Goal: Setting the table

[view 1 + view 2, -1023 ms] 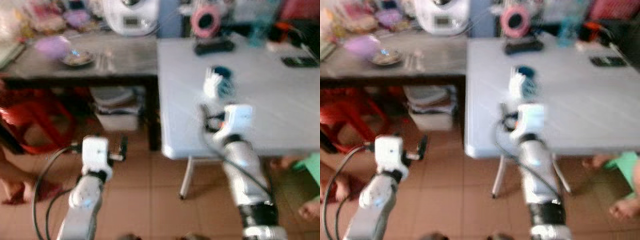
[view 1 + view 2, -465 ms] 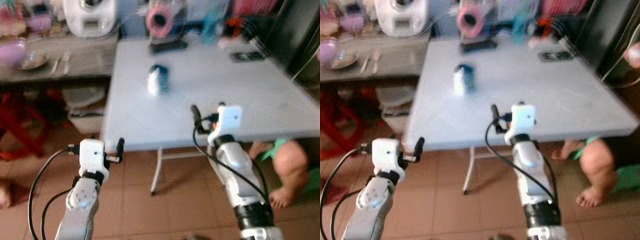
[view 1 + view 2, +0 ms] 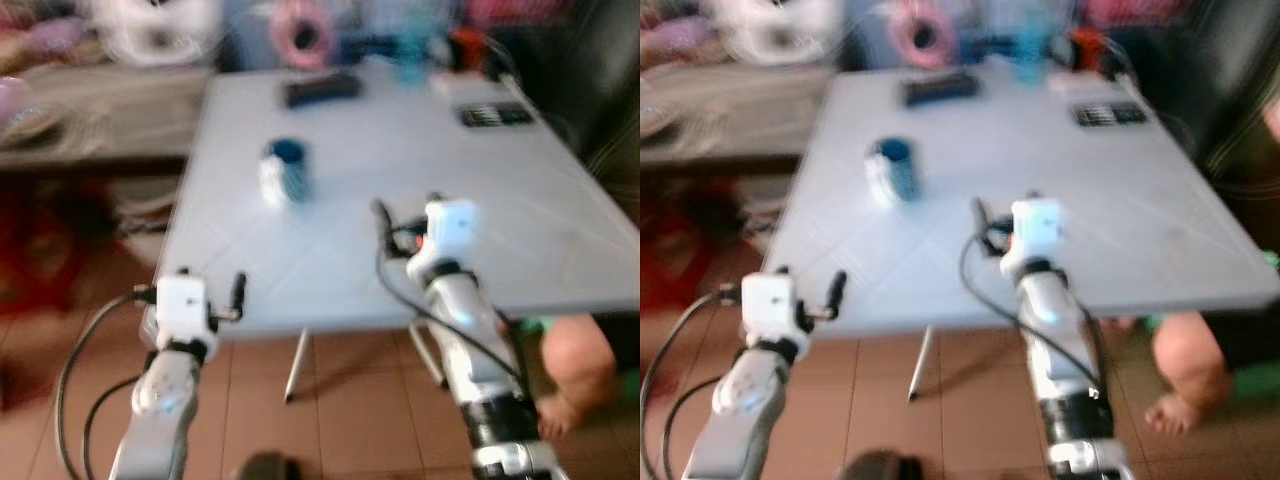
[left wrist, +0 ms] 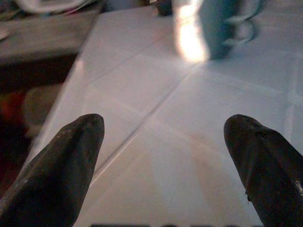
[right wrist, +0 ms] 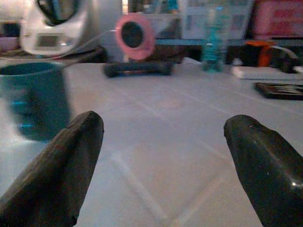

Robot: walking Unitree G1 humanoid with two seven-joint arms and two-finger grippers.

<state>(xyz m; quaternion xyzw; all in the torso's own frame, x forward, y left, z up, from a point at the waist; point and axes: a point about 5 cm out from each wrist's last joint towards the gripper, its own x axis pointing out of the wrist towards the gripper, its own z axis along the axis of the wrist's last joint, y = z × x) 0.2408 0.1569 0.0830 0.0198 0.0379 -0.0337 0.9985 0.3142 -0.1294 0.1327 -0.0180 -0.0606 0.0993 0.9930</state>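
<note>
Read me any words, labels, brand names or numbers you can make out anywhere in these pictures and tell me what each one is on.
No text can be read.
White appliance: it has a small display panel, too blurred to read.
Teal mug: a pale patch on its side, blurred; no lettering legible.
Dark flat item on the white table: pale rows of marks, too small to read.
Clear bottle: label unreadable.

Both claws (image 4: pixel 163 156) (image 5: pixel 163 156) forward (fingers spread wide)
</note>
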